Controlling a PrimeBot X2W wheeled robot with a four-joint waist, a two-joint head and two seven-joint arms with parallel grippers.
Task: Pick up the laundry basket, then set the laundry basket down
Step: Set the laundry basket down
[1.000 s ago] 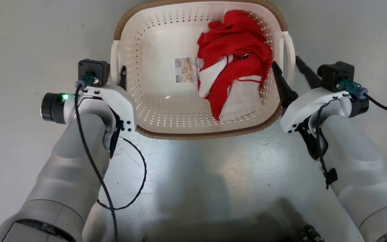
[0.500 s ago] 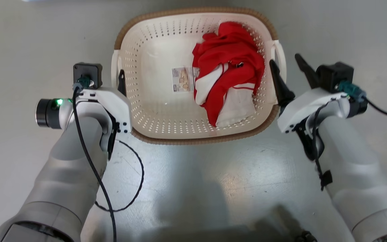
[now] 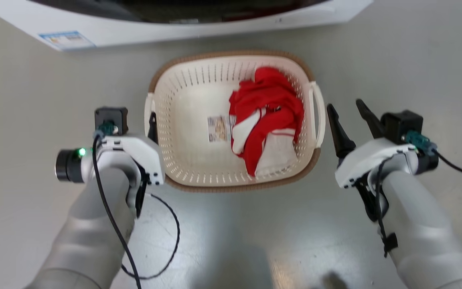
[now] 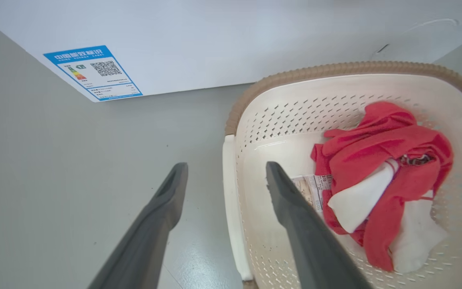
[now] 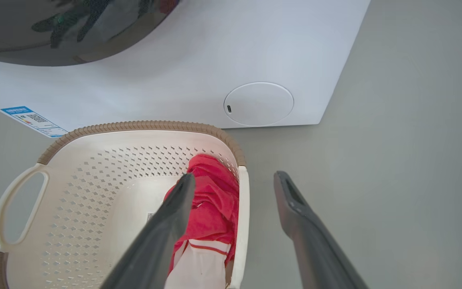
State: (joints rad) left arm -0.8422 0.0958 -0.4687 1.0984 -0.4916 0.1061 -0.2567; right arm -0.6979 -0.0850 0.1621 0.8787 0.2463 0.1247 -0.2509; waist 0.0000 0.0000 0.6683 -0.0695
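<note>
The laundry basket (image 3: 183, 104), cream with a brown rim, stands on the grey floor in front of a washer. A red and white cloth (image 3: 267, 116) and a paper label (image 3: 217, 128) lie inside it. My left gripper (image 3: 150, 120) is open at the basket's left handle (image 4: 231, 200). In the left wrist view its fingers (image 4: 226, 168) straddle that handle without touching it. My right gripper (image 3: 344, 105) is open just right of the right handle (image 3: 318, 108). In the right wrist view its jaws (image 5: 235, 177) stand apart over that handle (image 5: 242, 224), holding nothing.
A white washing machine (image 3: 175, 24) with a blue label (image 3: 66, 39) stands close behind the basket, and its round hatch (image 5: 258, 103) is seen low on its front. A black cable (image 3: 171, 241) loops from my left arm over the floor.
Both grippers have opened off the basket's handles, and the right one now sits a little outside its handle. The head view has pulled back, bringing the washing machine into the picture.
</note>
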